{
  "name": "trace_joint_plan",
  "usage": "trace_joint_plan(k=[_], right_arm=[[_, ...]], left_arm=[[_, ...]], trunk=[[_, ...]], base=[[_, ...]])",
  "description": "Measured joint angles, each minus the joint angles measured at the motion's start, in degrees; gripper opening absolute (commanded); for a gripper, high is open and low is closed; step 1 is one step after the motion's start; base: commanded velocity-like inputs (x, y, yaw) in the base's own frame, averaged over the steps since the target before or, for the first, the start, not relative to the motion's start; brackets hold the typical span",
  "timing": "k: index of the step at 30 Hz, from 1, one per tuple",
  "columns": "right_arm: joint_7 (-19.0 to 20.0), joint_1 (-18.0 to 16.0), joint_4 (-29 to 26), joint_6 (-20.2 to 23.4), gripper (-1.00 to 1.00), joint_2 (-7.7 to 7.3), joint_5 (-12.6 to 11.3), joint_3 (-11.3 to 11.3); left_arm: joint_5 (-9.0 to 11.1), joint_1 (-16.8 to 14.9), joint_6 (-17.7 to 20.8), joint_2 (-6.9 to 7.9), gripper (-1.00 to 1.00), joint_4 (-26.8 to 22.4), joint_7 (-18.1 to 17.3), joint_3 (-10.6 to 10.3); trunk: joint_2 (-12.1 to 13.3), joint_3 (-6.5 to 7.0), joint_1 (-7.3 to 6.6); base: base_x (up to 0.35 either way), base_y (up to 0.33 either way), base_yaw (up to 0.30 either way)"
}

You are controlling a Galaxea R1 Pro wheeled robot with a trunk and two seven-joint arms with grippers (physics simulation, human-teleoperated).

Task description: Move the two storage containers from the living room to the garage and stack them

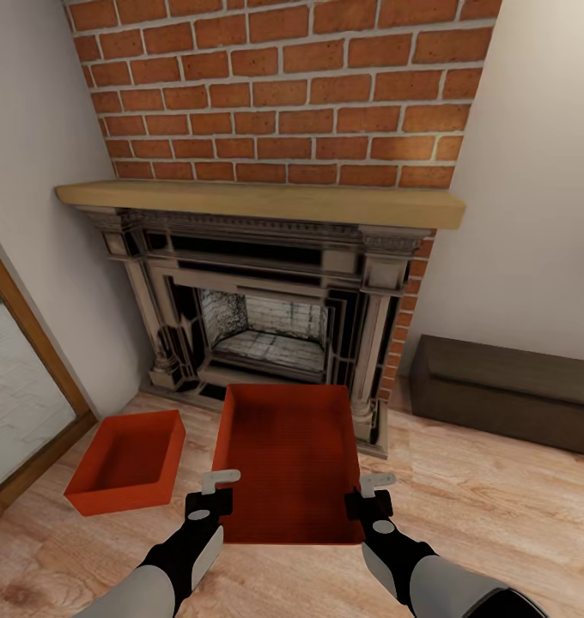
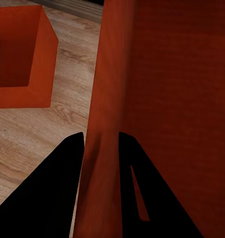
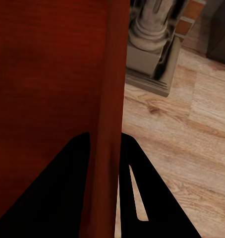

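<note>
Light wood planks (image 1: 489,506) run up to a dark fireplace (image 1: 266,300) under red brick. Both grippers, left (image 1: 208,506) and right (image 1: 368,505), pinch opposite walls of one orange-red container (image 1: 288,446), held before the hearth; its twin (image 1: 124,463) rests on the planks leftward. Pickup looks done; next comes carrying it level toward the garage.

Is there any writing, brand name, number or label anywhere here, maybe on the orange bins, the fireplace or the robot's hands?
None: no text can be read in any view.
The held storage container is plain, with no label.
The second storage container on the wood floor is plain too.
The fireplace, brick chimney and dark brown chest bear no lettering.
The left hand and right hand show no markings.
</note>
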Motion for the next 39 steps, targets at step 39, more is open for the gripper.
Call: trace_joint_plan(k=[39], right_arm=[[0.2, 0.8, 3.0, 0.1, -1.00, 0.24, -0.8, 2.8]], left_arm=[[1.4, -0.1, -5.2, -0.16, -1.00, 8.4, -1.0, 1.4]], trunk=[[0.0, 0.00, 0.00]], base=[[0.000, 0.000, 0.000]])
